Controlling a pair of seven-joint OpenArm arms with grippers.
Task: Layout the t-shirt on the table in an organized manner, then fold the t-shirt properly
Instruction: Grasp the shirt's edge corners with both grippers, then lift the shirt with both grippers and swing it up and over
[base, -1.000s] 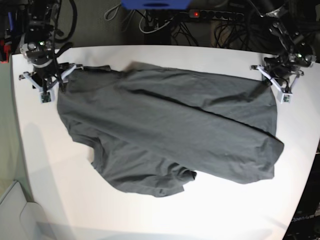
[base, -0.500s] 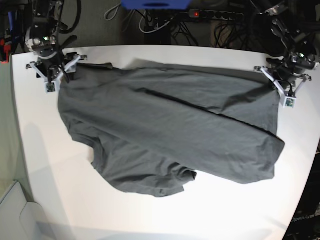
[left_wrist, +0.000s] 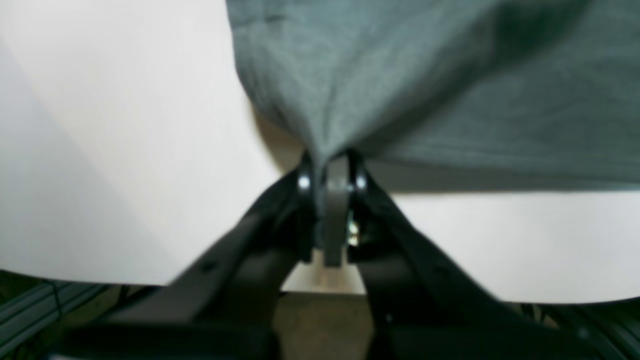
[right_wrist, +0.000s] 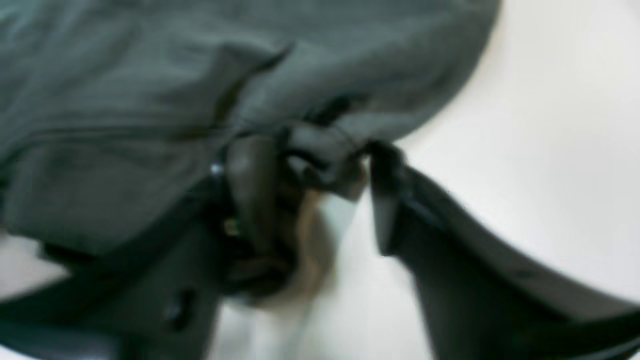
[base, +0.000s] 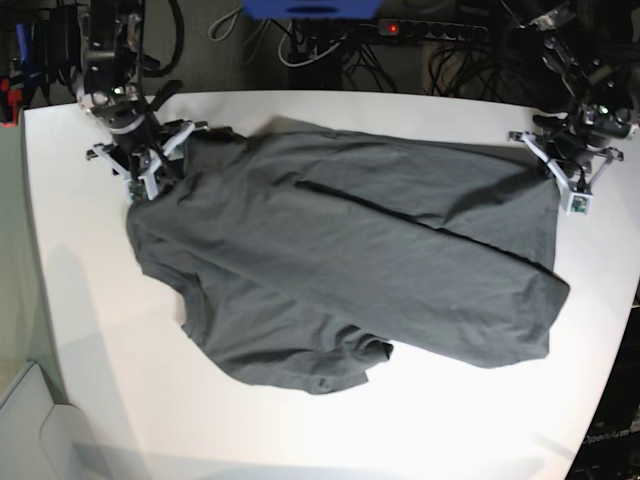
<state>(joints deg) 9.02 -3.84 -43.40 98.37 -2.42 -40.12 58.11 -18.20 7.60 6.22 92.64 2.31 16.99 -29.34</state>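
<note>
A dark charcoal-grey t-shirt of soft, matt woven-looking cotton cloth lay creased on the smooth, matt white table.

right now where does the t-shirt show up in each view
base: the t-shirt spreads across the middle of the table, both far corners at end effectors.
left wrist: upper right, a corner pinched in the left end effector.
right wrist: upper left, bunched at the right end effector.
shared landmark: the white table beside the cloth.
</note>
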